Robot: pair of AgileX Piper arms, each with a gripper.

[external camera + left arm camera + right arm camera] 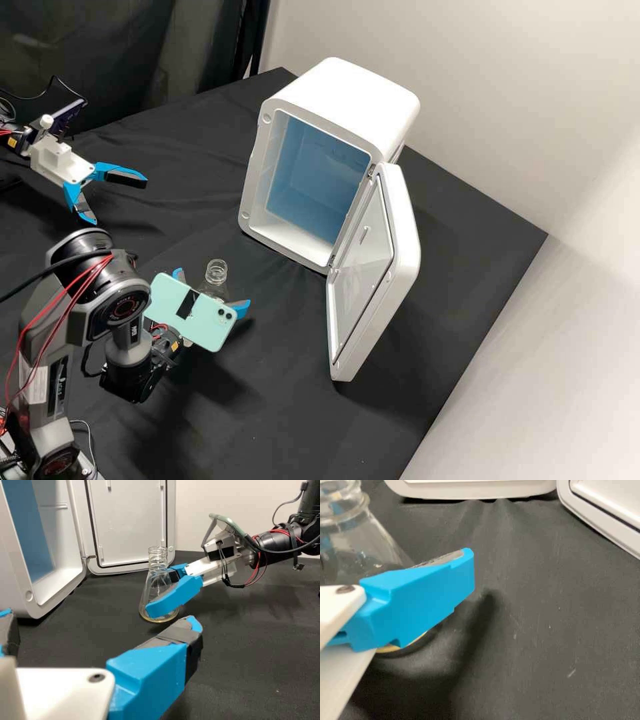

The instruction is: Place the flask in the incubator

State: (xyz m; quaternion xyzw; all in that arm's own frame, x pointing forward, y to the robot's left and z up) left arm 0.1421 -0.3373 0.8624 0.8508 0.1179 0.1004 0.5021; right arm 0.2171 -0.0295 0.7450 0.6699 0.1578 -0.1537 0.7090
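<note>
Incubator (347, 100): front stood open, facing flask (216, 273). Door (393, 267): swung wide, walled one side of the opening. Bench (280, 373): open strip ran from flask to opening.

Flask (216, 272): clear glass, conical, open-mouthed, yellowish tint at base; stood upright mid-bench (467, 220), near incubator's open front. Incubator (347, 100): white casing, blue interior; set upright toward bench's far corner; door (377, 267) swung wide open.
</note>
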